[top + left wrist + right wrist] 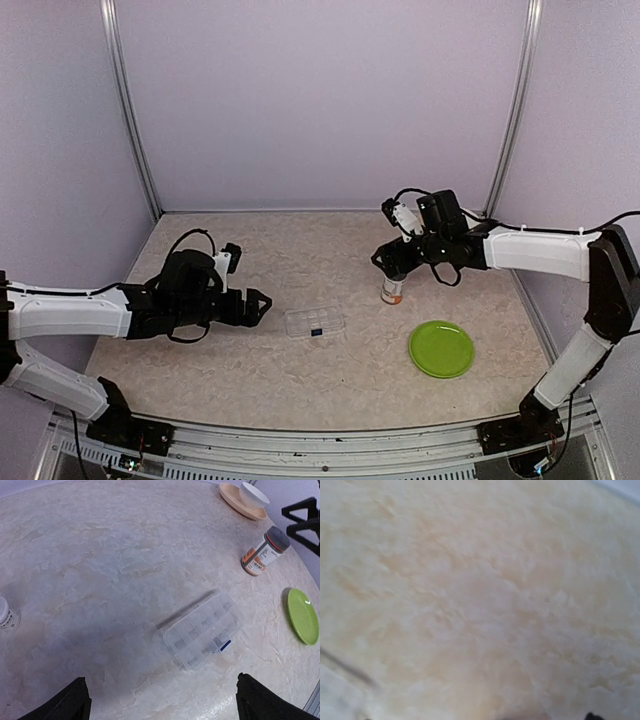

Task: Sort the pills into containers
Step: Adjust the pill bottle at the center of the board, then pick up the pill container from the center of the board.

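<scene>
The clear plastic pill box [315,321] with a blue latch lies flat on the table between the arms; it also shows in the left wrist view [205,630]. I cannot make out any loose pills. An orange-labelled pill bottle [392,291] with a grey cap stands upright right of the box, and shows in the left wrist view too [262,554]. My left gripper [256,305] is open and empty, low over the table just left of the box. My right gripper [391,262] hovers just above and behind the bottle, its jaws apart [302,520]. The right wrist view shows only blurred tabletop.
The round green plate [441,348] lies at the front right [302,616]. A white bowl [253,494] sits on a wooden saucer [235,499] at the far side. A small white bottle [6,615] stands to the left. Purple walls enclose the table.
</scene>
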Robot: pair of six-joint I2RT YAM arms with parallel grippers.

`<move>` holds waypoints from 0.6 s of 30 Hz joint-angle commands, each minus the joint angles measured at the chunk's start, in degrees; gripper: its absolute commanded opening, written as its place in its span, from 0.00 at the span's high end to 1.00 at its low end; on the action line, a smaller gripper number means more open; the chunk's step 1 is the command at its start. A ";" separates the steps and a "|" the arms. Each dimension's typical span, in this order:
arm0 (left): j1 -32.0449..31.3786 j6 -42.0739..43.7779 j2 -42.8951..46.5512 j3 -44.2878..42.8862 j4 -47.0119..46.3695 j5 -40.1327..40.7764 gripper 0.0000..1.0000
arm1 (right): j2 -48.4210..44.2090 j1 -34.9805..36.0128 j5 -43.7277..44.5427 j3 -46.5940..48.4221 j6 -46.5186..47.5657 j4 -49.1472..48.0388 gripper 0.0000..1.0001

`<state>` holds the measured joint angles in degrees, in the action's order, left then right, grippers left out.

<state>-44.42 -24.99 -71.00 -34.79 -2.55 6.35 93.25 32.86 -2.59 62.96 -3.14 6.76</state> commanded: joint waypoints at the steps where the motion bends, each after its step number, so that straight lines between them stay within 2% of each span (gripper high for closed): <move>1: -1.52 9.99 -4.29 -4.66 -1.40 -4.17 0.01 | -5.64 0.85 -3.78 0.84 1.53 2.71 0.09; 6: -2.16 17.23 -8.77 -7.79 -3.46 -5.40 0.01 | -10.06 1.15 -6.56 -1.69 0.26 3.47 0.06; 14: -2.33 32.40 -16.34 -12.48 -6.15 -13.20 0.01 | -15.51 1.33 -7.49 -5.88 -1.03 3.90 0.04; 18: -2.25 40.45 -21.95 -18.78 1.58 -18.69 0.01 | -16.88 1.54 -8.32 -7.56 -1.64 3.62 0.02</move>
<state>-46.44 4.29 -88.47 -47.59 -5.93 -5.65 78.37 33.76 -9.41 57.12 -3.66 10.04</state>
